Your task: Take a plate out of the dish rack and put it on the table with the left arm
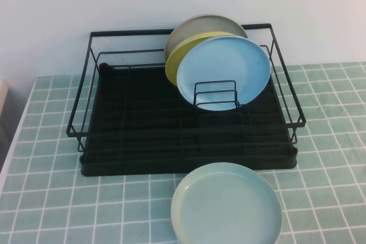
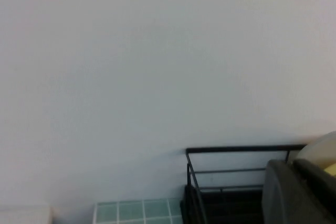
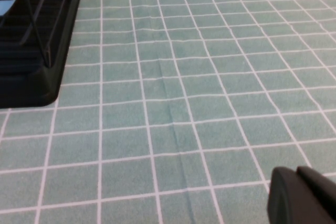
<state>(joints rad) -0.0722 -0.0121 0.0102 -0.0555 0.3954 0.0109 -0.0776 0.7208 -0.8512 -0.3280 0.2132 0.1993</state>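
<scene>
The sky-blue plate [image 1: 226, 64] stands on edge in the black dish rack [image 1: 143, 164], leaning in the small wire divider [image 1: 215, 95]. It is the front plate of three. Neither arm shows in the high view. My left gripper [image 2: 294, 167] is shut and empty, held up well short of the rack's back rail [image 2: 236, 149], facing the white wall. My right gripper [image 3: 296, 174] is shut and empty, low over the tiled table [image 3: 184, 77], to the right of the rack [image 3: 37, 82].
A yellow plate [image 1: 174, 61] and a beige plate [image 1: 189, 30] stand behind the blue one. The beige plate also shows in the left wrist view [image 2: 323, 148]. A mint-green plate [image 1: 226, 204] lies flat on the table [image 1: 57, 198] just before the rack.
</scene>
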